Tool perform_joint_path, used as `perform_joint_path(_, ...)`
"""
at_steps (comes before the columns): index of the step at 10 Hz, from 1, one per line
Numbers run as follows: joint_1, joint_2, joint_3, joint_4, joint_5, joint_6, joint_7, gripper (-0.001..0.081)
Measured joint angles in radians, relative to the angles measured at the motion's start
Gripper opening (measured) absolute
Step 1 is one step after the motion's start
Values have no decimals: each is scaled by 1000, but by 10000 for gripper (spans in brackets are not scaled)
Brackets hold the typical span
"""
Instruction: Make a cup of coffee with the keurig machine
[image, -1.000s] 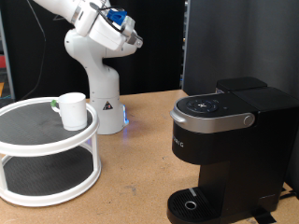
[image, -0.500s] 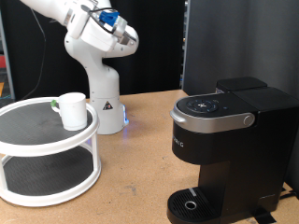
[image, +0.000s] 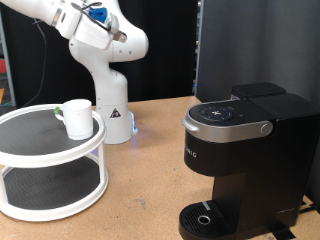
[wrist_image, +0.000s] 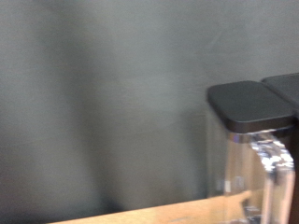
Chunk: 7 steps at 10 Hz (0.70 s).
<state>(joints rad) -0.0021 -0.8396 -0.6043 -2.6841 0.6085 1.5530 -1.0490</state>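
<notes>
The cup (image: 77, 117), a small white mug, stands on the top shelf of a white two-tier round stand (image: 40, 155) at the exterior view's left. The keurig machine (image: 245, 160), black with a silver-trimmed shut lid, stands at the right, and its round drip tray (image: 205, 218) is bare. Its clear water tank and dark tank lid show in the wrist view (wrist_image: 250, 140). My gripper (image: 98, 18) is raised high at the top left, far above the cup, and nothing shows in it. Its fingers are too small to make out and do not show in the wrist view.
The white arm base (image: 108, 100) stands behind the stand on the wooden table (image: 150, 190). A black curtain (image: 240, 45) hangs behind the machine.
The arm's hand has swung up and to the exterior view's left, away from the machine. The cup and the machine have not moved.
</notes>
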Motion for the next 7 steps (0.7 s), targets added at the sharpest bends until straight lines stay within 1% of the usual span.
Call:
perform_joint_path(2, -28, -23, 24, -48, 69, 155, 2, 7)
perform_joint_path(3, -44, -41, 29, -71, 96, 212, 0, 7)
perform_joint_path(4, -55, -58, 28, -81, 95, 223, 0, 7)
perform_joint_path(7, -79, -70, 25, -59, -16, 101, 18, 7)
